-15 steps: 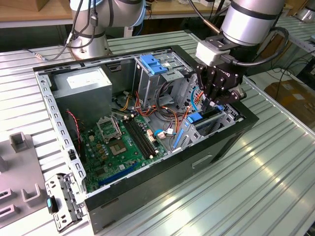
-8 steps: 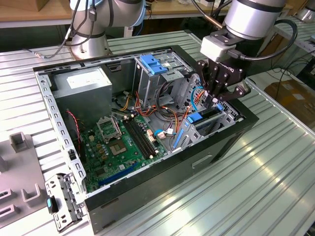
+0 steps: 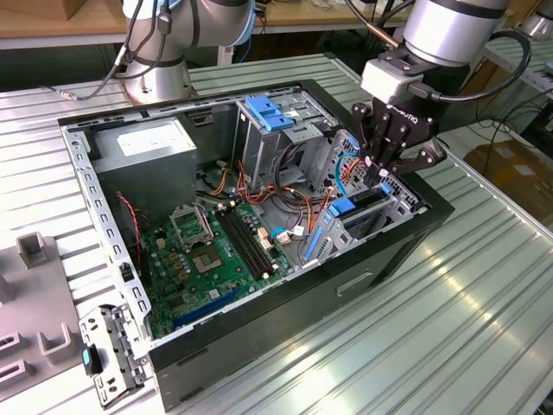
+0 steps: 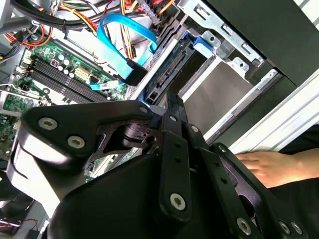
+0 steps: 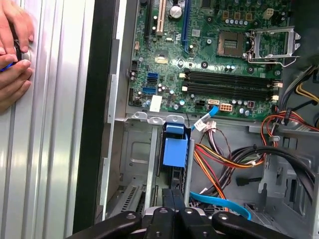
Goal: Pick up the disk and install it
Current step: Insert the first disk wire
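Now closed fingers (image 5: pixel 167 199) at disk (image 5: pixel 175 152) in bay (image 5: pixel 134 159); blue cable (image 4: pixel 117 50) alongside.

Arm (image 3: pixel 449 26) was silver-grey, round-bodied; black cable (image 3: pixel 511 60) ran alongside. End effector (image 3: pixel 380 169) was black, linkage bars (image 4: pixel 172 164) studded with silver screws (image 4: pixel 177 200); pale, seemingly metal block (image 3: pixel 393 78) topped it.

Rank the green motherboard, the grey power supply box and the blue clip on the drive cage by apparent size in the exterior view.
1. Motherboard, largest.
2. Power supply box; it appears to sit farther back, so its true margin is unsure.
3. Blue clip, clearly smallest.
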